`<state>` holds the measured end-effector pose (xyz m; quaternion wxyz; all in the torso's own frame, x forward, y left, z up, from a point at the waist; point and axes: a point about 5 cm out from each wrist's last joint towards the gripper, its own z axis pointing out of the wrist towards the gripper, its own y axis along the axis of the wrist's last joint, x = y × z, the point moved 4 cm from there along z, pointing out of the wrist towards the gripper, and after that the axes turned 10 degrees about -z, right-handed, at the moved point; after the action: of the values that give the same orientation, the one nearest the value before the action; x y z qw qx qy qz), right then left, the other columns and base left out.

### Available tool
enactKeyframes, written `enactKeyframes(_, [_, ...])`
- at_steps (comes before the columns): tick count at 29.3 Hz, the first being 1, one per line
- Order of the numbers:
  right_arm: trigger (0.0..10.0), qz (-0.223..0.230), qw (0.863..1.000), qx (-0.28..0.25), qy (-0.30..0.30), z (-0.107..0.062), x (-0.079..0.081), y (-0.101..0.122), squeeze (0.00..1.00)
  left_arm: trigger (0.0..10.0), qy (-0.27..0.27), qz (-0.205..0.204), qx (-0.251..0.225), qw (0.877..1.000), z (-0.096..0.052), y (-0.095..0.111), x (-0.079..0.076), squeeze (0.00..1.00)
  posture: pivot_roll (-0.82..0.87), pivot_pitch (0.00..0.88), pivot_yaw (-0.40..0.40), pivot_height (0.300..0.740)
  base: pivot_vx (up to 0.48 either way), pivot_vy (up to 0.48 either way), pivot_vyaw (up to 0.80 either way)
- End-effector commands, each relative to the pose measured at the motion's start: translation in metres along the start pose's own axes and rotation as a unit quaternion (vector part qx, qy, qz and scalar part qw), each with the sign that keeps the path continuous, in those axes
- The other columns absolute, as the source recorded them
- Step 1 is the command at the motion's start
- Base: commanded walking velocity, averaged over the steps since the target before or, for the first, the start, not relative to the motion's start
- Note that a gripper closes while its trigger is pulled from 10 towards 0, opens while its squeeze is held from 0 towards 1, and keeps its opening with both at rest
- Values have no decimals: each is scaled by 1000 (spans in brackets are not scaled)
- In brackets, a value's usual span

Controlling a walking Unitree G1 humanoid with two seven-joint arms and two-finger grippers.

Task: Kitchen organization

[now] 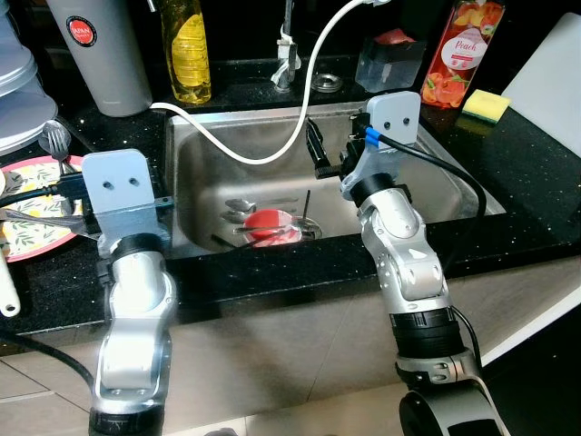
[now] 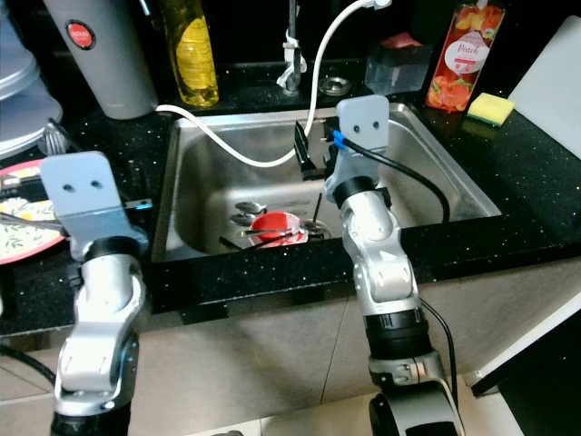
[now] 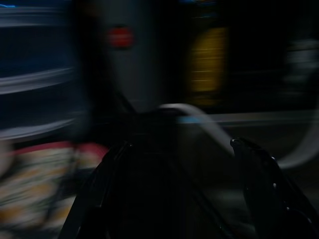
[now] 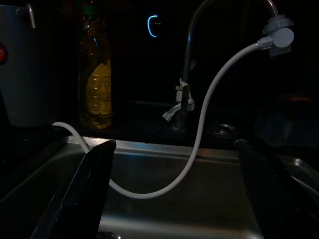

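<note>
The right gripper [image 4: 172, 199] hangs over the sink [image 1: 427, 163], fingers spread wide and empty. Below it, a red bowl [image 1: 270, 224] lies on the basin floor among cutlery running roughly left-right. The left gripper [image 3: 179, 194], blurred, looks open near the patterned plate [image 1: 36, 232].

A red bowl [image 1: 270, 225] lies in the silver steel sink [image 1: 436, 177]. The counter [image 1: 536, 173] is black with pale speckles. The plate [image 1: 32, 232] has a pink rim and yellow floral print. The hose [image 1: 238, 150] is white, the sponge [image 1: 486, 105] yellow, the oil bottle [image 1: 186, 50] golden.
</note>
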<state>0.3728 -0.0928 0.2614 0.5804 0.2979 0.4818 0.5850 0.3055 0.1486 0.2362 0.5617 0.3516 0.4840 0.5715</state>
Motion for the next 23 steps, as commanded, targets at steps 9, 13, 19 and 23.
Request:
enactKeyframes(9, [10000, 2, 1000, 11, -2, 1, -1, -5, 0, 10000, -151, -36, 51, 987, 6, -6, -30, 71, 68, 0, -12, 740, 0, 0, 0])
enactKeyframes(13, [10000, 2, 1000, 11, -3, 1, -1, -5, 0, 10000, -157, -98, 91, 979, 9, -16, -26, 1000, 65, 0, -11, 740, 0, 0, 0])
enactKeyframes(19, [10000, 2, 1000, 12, -3, 0, -1, -5, 0, 10000, -126, -92, 83, 984, 16, -17, -15, 1000, 65, 0, -14, 740, 0, 0, 0])
enactKeyframes(23, [10000, 2, 1000, 12, -2, 1, -1, -5, 0, 10000, -131, -92, 63, 985, 17, -8, -14, 1000, 66, 0, -14, 740, 0, 0, 0])
